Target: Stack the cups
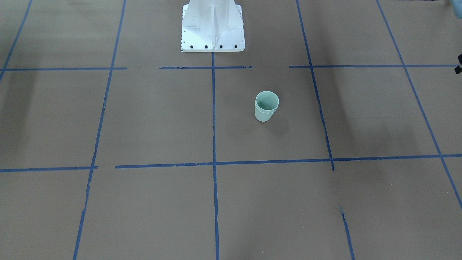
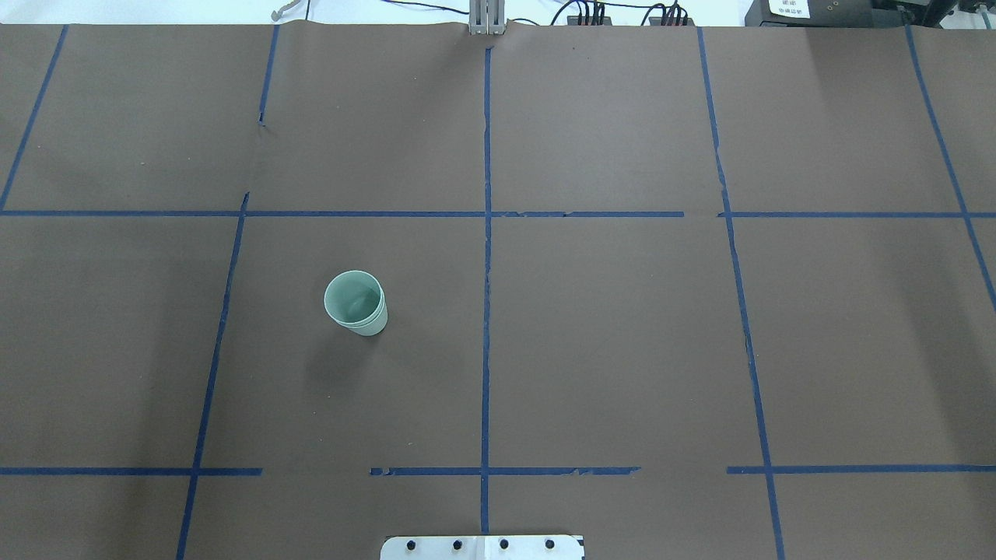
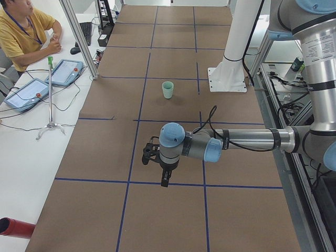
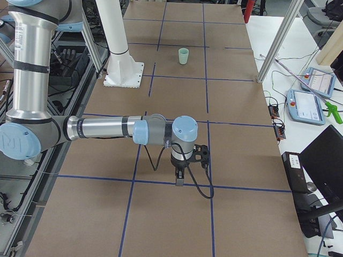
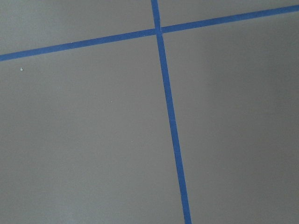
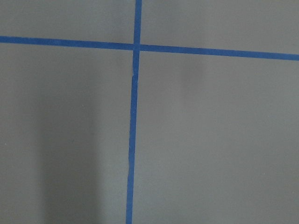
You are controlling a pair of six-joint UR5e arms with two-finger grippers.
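The two pale mint-green cups point(image 1: 266, 106) stand upright on the brown table, one nested inside the other, with two rims showing. The stack also shows in the overhead view point(image 2: 355, 303), the left view point(image 3: 167, 90) and the right view point(image 4: 183, 55). My left gripper point(image 3: 164, 179) hangs over the table's left end, far from the cups. My right gripper point(image 4: 179, 179) hangs over the right end, also far away. Both show only in the side views, so I cannot tell whether they are open or shut. The wrist views show only brown paper and blue tape.
The white robot base point(image 1: 213, 27) stands at the table's near edge, behind the cups. Blue tape lines point(image 2: 486, 272) divide the brown surface. An operator point(image 3: 23, 29) sits with tablets point(image 3: 65, 71) on a white side table.
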